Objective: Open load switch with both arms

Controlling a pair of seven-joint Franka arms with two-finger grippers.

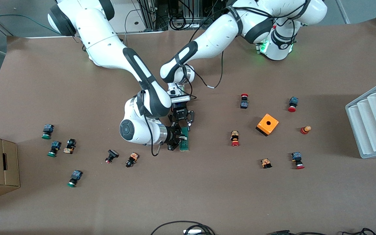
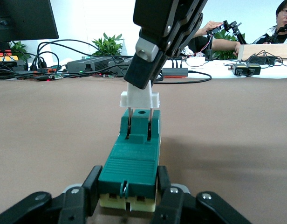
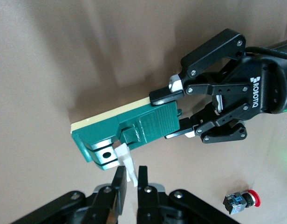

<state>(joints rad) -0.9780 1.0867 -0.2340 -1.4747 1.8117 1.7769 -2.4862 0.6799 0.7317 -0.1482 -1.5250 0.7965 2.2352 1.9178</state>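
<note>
Two hands closed on load switch (image 1: 185, 139), left hand (image 1: 182, 122) clamping its green body, right hand (image 1: 176, 139) pinching white lever (image 3: 126, 161)

The table (image 1: 77, 202) is seen from high in front; the switch (image 2: 132, 163) is shared close-up by both wrist views.

You read only "ROBOTIQ", white lettering on black body of left gripper (image 3: 181, 109), seen in right wrist view. No other legible text anywhere.
</note>
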